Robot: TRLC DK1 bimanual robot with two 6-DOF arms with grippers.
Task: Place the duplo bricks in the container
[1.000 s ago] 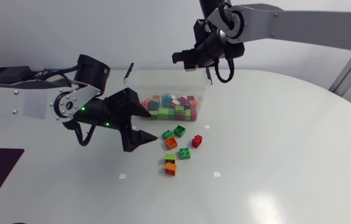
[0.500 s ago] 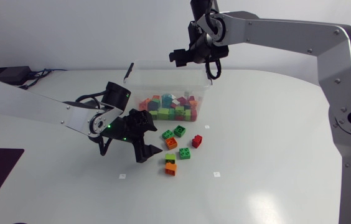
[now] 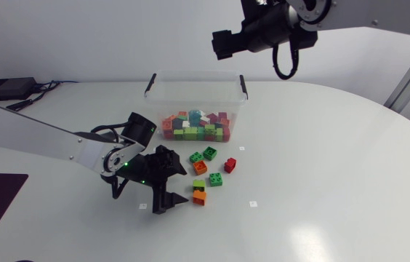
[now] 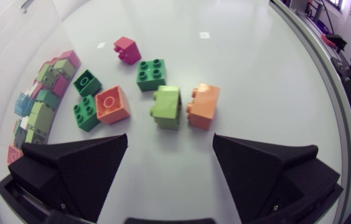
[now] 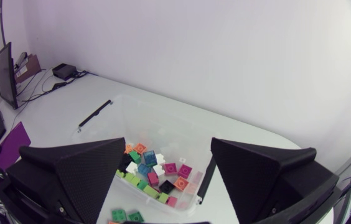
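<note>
Duplo bricks (image 3: 215, 179) of green, orange and red plastic lie loose on our white table (image 3: 336, 182) beside the clear plastic container (image 3: 155, 98). Our left gripper (image 3: 183, 188) gapes empty just before them; our right gripper (image 3: 223, 44), equally spread and empty, hangs above the container.

Soft, even light from overhead fills the head view; the white table (image 3: 321, 182) is bright, with no hard glare and only a mild sheen toward its near edge. Shadows are faint and short: a pale grey smudge under the left gripper (image 3: 181, 188), thin dark rims under the loose duplo bricks (image 3: 200, 167). The clear container (image 3: 190, 98) catches weak highlights along its walls. A green indicator light (image 3: 126, 166) glows on the left arm. In the left wrist view the table's edge bows strongly and the corners darken; the black fingers (image 4: 76, 168) show little surface detail. The right wrist view is evenly lit, its corners also dim
</note>
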